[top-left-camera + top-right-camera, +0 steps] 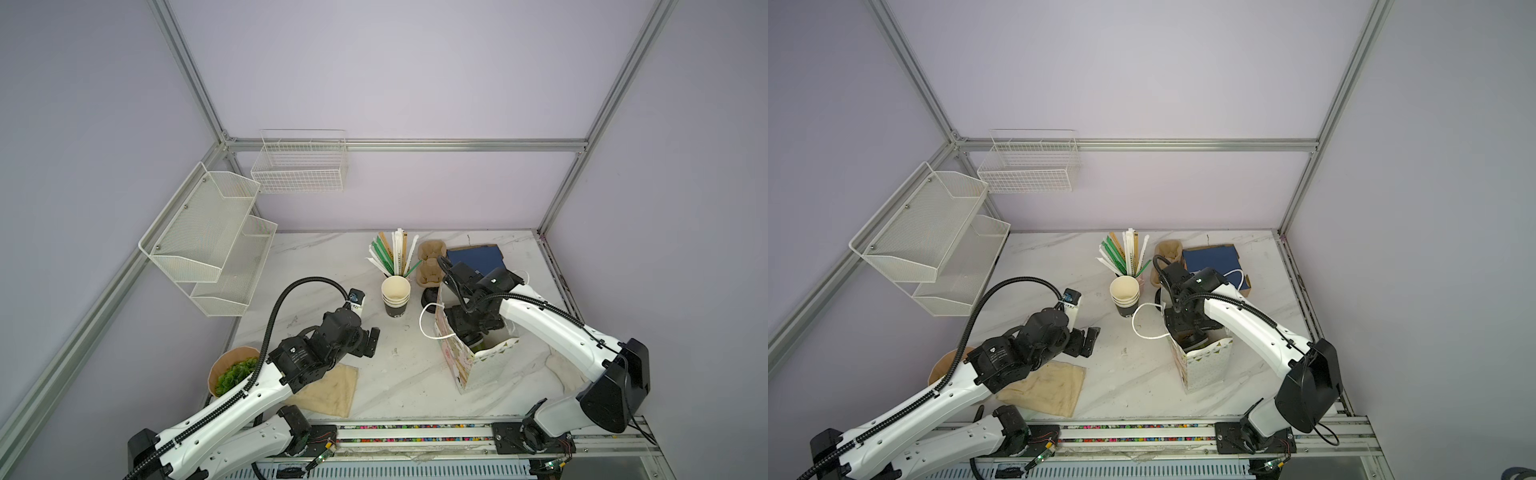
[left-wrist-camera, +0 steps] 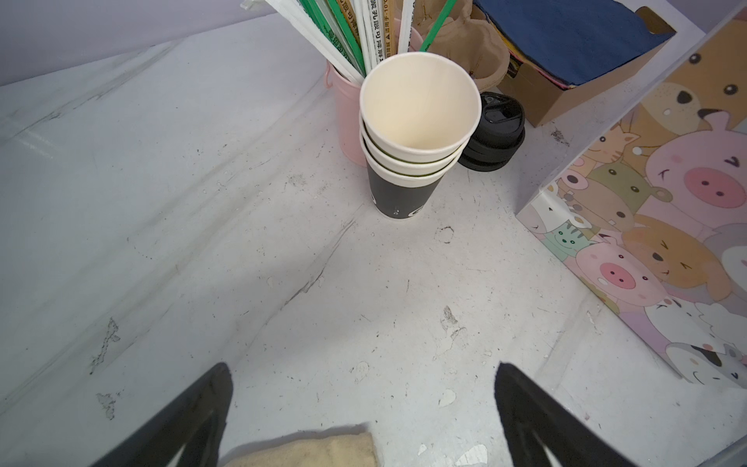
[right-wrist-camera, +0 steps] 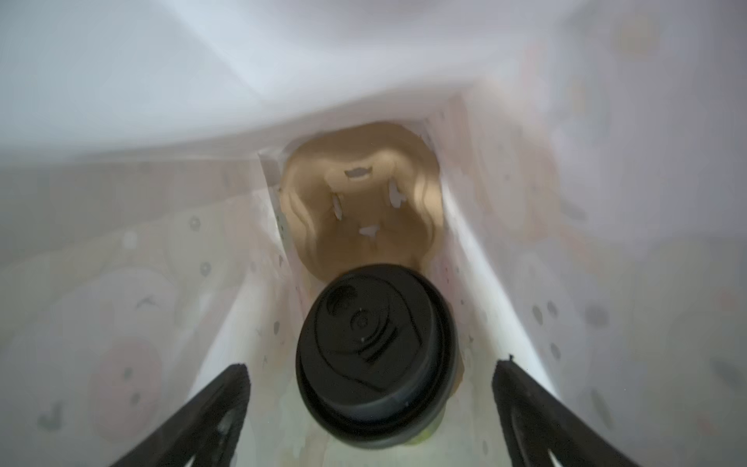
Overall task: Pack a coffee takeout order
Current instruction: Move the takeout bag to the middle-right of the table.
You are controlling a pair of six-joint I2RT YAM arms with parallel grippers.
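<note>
A cartoon-print paper bag (image 1: pixel 465 370) (image 1: pixel 1202 370) (image 2: pixel 646 226) stands open at the right of the table. Inside it the brown pulp carrier (image 3: pixel 364 202) lies on the bottom. The dark green cup with its black lid (image 3: pixel 372 351) (image 1: pixel 1192 340) stands in the carrier's near pocket. My right gripper (image 3: pixel 372 368) reaches down into the bag and is open, its fingers clear of the lid on both sides. The navy napkin (image 1: pixel 478 257) (image 1: pixel 1210 257) (image 2: pixel 566 32) lies on a cardboard box behind the bag. My left gripper (image 1: pixel 372 340) (image 2: pixel 364 372) hovers open and empty over the table.
A stack of lidless cups (image 1: pixel 395 295) (image 2: pixel 416 121) stands mid-table. Behind it are a pink holder of straws (image 1: pixel 395 253), spare black lids (image 2: pixel 497 133) and more pulp carriers (image 1: pixel 430 266). A beige cloth (image 1: pixel 332 390) and a bowl of greens (image 1: pixel 232 370) lie under the left arm. Wire racks (image 1: pixel 208 241) hang on the left wall.
</note>
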